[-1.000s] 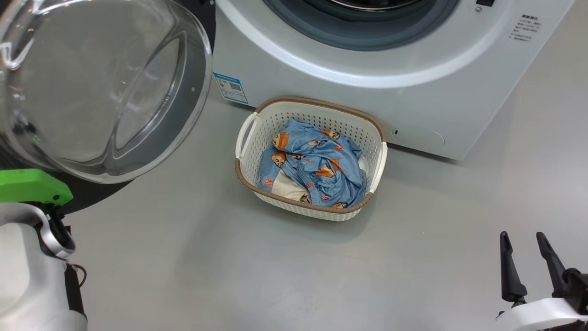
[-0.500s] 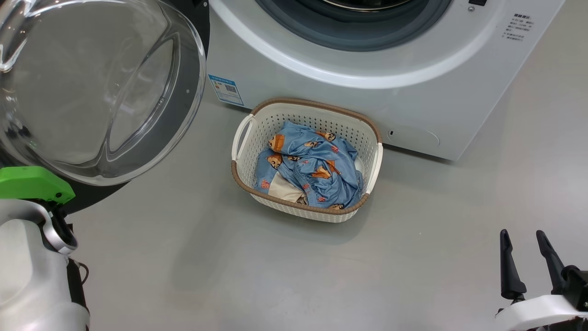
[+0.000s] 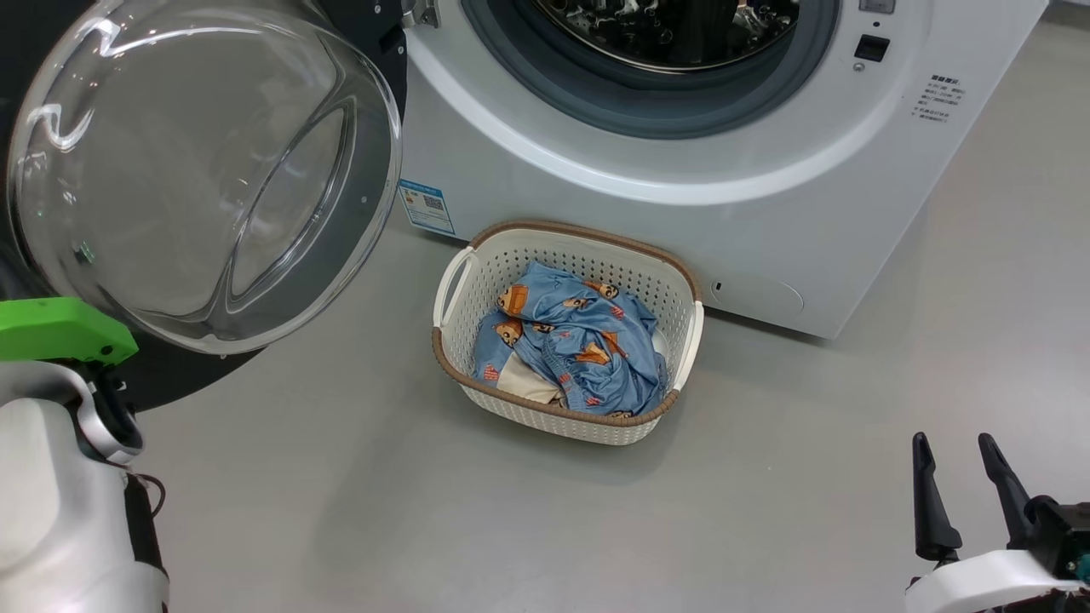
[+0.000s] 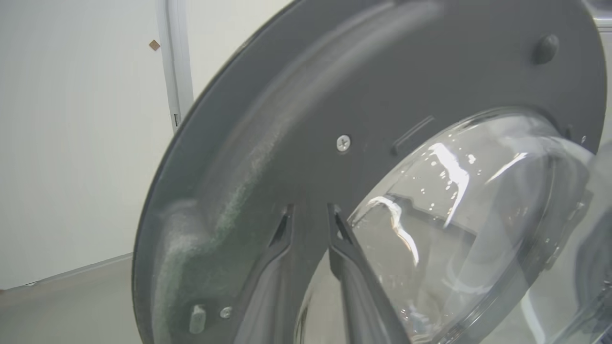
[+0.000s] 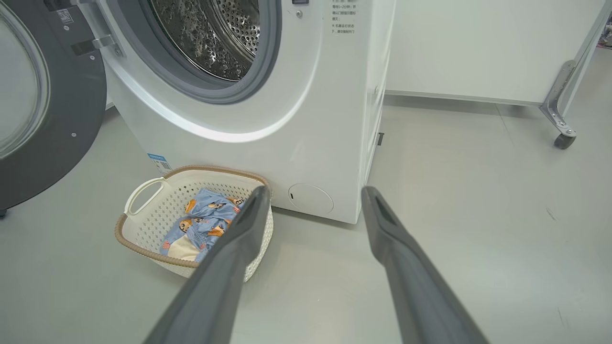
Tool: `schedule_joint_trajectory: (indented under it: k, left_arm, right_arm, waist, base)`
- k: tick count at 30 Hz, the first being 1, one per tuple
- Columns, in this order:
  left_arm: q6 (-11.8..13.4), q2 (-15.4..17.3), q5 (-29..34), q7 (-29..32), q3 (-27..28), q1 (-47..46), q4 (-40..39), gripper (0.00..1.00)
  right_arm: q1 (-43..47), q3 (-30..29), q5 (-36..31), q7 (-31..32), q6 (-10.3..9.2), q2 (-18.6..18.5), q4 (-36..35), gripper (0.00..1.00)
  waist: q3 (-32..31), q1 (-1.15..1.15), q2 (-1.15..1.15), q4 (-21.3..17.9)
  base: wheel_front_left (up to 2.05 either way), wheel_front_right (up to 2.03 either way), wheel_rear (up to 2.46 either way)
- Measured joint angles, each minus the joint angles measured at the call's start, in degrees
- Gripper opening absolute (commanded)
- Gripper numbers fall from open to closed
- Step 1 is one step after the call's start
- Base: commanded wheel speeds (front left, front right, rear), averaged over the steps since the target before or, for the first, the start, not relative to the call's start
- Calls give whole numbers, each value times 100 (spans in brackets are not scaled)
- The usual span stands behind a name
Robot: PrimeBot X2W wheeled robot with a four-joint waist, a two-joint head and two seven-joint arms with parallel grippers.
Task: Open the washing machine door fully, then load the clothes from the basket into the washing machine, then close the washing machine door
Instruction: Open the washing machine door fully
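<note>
Door drift risk

Head view: door [image 3: 204, 170] hung open; clothes [image 3: 579, 349] lay in the basket [image 3: 697, 336] beside the washing machine [image 3: 596, 196]. Left wrist view: left jaws slightly parted, empty, near the rim; a brush might swing it shut. Right wrist view: right jaws spread, empty.

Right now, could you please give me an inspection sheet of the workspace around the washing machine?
Surface: smooth grey floor.
Job's things: washing machine door swung open to the robot's left; washing machine with its drum exposed; basket on the floor in front of it, clothes inside.
Clutter: nothing seen.
Grippers: left pincer narrowly parted at the door's grey inner face, nothing between its fingers; right pincer wide open, empty, above the floor.
Cables: thin dark wire looping beside the left forearm.
Surroundings: white panel; wheeled metal frame leg.
</note>
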Motion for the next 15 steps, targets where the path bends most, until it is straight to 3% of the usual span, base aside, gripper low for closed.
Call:
schedule_joint_trajectory:
  k: [3, 5, 15]
  left_arm:
    - [-89, -1, -86, -1, -8, 82, -293, 63]
    - [-179, -1, -108, -2, -38, 165, -470, 97]
    - [-583, -7, -66, -8, -427, 715, -1419, 100]
  right_arm:
    - [-3, 97, 0, 0, 0, 21, 0, 100]
    - [-7, 146, 0, 0, 0, 27, 0, 100]
    - [-13, 193, -1, 0, 0, 29, -21, 100]
  waist:
    - [-56, 0, 0, -22]
    - [-77, 0, 0, -62]
    - [-179, 0, 0, -406]
  base:
    - [0, 0, 0]
    - [0, 0, 0]
    - [0, 0, 0]
